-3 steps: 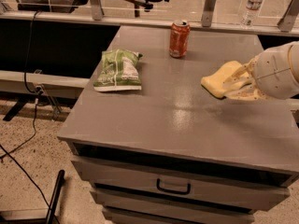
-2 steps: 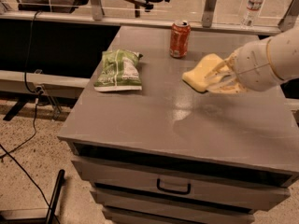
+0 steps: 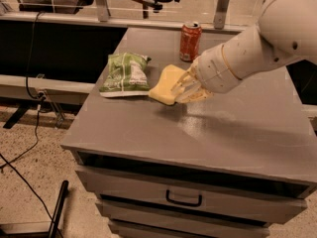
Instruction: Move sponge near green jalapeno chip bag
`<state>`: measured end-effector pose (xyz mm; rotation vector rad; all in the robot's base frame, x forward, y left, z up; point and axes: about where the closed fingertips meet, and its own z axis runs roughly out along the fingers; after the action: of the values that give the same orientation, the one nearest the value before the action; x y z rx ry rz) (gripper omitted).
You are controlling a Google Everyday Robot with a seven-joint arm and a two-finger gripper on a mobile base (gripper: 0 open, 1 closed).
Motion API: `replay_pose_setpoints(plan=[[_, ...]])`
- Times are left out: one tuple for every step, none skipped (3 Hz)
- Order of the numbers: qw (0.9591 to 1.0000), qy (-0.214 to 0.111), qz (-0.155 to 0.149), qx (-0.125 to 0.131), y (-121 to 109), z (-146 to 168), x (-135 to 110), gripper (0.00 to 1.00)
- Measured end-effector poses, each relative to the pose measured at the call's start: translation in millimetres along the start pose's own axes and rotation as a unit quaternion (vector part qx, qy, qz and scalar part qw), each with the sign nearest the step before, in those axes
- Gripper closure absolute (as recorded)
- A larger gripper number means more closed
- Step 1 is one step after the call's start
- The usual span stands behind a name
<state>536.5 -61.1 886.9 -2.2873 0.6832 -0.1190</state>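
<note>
Near the worktop's (image 3: 223,133) left edge the green jalapeno chip bag (image 3: 125,74) is laid flat; a soda can (image 3: 190,41) stands by the far edge. Just beside the bag, the sponge (image 3: 164,83) is clamped in the jaws of the gripper (image 3: 184,87), carried leftward since earlier. Its right end is hidden by the jaws; contact with the bag cannot be told.

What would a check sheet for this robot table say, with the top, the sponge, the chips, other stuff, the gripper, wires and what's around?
Surface: grey cabinet top, flat, slightly shiny.
Job's things: sponge held just right of the green jalapeno chip bag, which lies flat.
Clutter: soda can, upright, behind the sponge.
Gripper: gripper shut on the sponge, near the top's middle.
Cables: black cable on the floor, left.
Surroundings: speckled floor; drawers under the top.
</note>
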Motion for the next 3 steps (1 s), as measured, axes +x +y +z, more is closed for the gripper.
replay_pose_setpoints(plan=[[0.9989, -0.034, -0.026, -0.018, -3.5, 27.4, -6.5, 1.00], [0.9973, -0.054, -0.037, -0.033, -3.0, 43.1, -9.1, 1.00], [0.9965, -0.062, -0.039, -0.039, -1.7, 47.7, -11.1, 0.97]])
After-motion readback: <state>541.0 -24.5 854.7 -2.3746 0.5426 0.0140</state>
